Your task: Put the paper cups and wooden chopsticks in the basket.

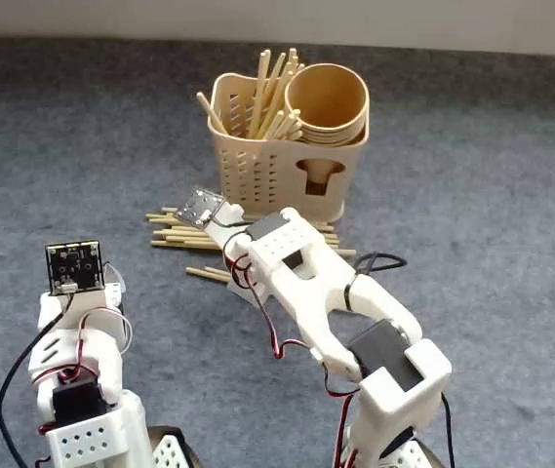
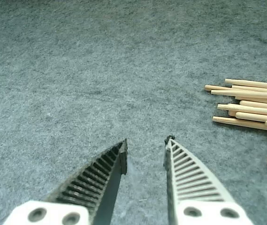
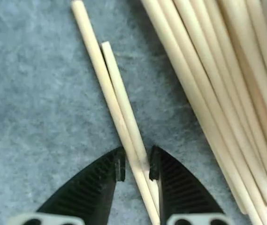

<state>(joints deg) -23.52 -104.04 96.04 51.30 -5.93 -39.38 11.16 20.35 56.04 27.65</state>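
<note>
Step in hand: picking a pair of chopsticks off the table, judging by where the right hand sits.
Right hand: drawn in to a narrow gap, with both sticks of the pair between its tips; the fingertips stand on either side but have not yet closed on them.
Pair: flat on the table, side by side and touching, one stick reaching further than the other, just beside the loose pile but apart from it.
Grip advice: the hold will be near one end, so the far ends will probably droop and swing; lift slowly and level.
Risk: one stick could slip out, since the two are stacked sideways between the tips.
Basket: stands just behind the pile, with the paper cups nested in one side and upright chopsticks in the other.
Drop advice: tip the pair upright and aim at the chopstick side, clear of the cups' rim.
Left hand: moderately parted and empty, above bare table, well apart from the pile.
Progress: cups look done; many sticks remain on the table.
</note>
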